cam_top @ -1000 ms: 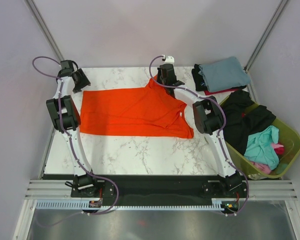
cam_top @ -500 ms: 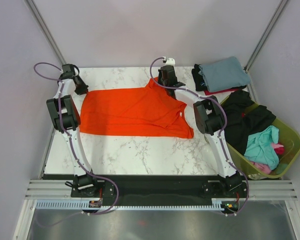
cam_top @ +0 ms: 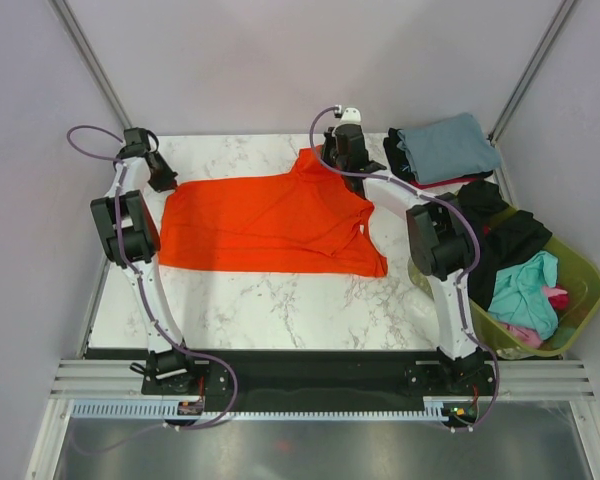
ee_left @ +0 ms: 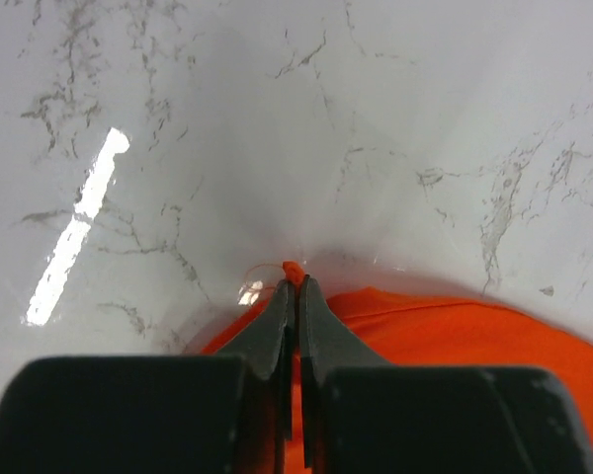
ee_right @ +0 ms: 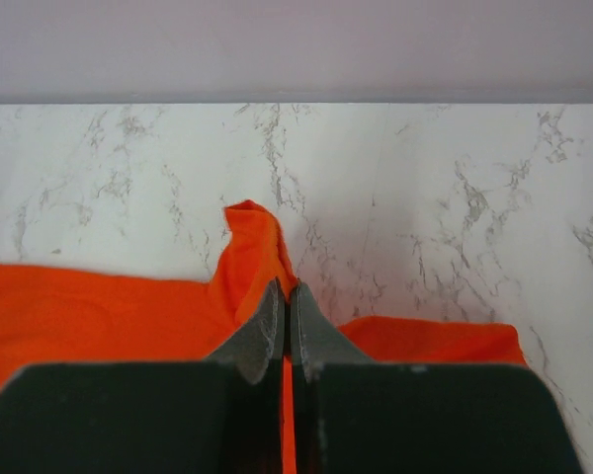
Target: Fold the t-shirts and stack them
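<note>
Jaws on both of your arms are pressed together, each with orange cloth pinched between them. Your left gripper [cam_top: 168, 182] grips the far left corner of the orange t-shirt [cam_top: 270, 225]. In its wrist view a small tip of fabric pokes out past the fingertips [ee_left: 277, 316]. Your right gripper [cam_top: 330, 163] pinches the shirt's far edge toward the right, where a fold of cloth rises just left of its fingers. The shirt lies spread across the middle of the marble table [cam_top: 280, 305], its long side running left to right.

At the far right corner you have a folded stack: a grey-blue shirt [cam_top: 448, 146] on top, with the edges of a red shirt [cam_top: 435, 183] and a folded black shirt [cam_top: 394, 155] showing beneath. Right of the table, the olive-green basket [cam_top: 583, 272] holds a loose black shirt [cam_top: 495, 240], a teal shirt [cam_top: 525, 290] and some pink cloth [cam_top: 556, 297].
</note>
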Tool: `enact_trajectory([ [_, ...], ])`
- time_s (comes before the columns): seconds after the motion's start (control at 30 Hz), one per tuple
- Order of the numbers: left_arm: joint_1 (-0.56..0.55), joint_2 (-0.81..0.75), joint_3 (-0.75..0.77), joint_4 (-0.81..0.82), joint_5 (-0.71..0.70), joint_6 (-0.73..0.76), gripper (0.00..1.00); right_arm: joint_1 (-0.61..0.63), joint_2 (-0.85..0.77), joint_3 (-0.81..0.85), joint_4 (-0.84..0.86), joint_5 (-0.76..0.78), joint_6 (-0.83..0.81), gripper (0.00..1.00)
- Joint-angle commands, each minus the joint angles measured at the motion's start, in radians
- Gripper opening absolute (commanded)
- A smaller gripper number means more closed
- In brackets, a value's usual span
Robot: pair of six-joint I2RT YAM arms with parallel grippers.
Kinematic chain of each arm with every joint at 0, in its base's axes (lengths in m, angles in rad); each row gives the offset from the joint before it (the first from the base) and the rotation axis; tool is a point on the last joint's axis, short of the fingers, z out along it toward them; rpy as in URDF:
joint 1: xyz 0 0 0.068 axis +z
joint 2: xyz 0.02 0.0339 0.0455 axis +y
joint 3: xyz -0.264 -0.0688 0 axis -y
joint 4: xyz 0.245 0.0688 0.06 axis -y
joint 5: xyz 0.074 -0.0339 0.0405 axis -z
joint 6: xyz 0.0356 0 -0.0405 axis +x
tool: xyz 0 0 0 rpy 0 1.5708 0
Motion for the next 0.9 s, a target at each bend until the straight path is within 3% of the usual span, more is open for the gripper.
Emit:
enact_trajectory([
  [0.0, -0.003, -0.107, -0.041, -0.028, 0.011, 0.007, 0.02, 0.004, -0.149, -0.129, 0.087, -0.035, -0.014, 0.00],
  [0.3, 0.000, -0.243, -0.231, -0.039, -0.025, 0.018, 0.02, 0.050, -0.410, -0.486, 0.118, -0.011, -0.049, 0.00],
  [0.5, -0.001, -0.312, -0.320, -0.031, -0.054, 0.018, 0.02, 0.090, -0.543, -0.626, 0.104, 0.028, -0.061, 0.00],
  [0.87, 0.020, -0.276, -0.258, -0.030, -0.160, 0.072, 0.02, 0.122, -0.754, -0.823, 0.078, 0.065, -0.038, 0.00],
])
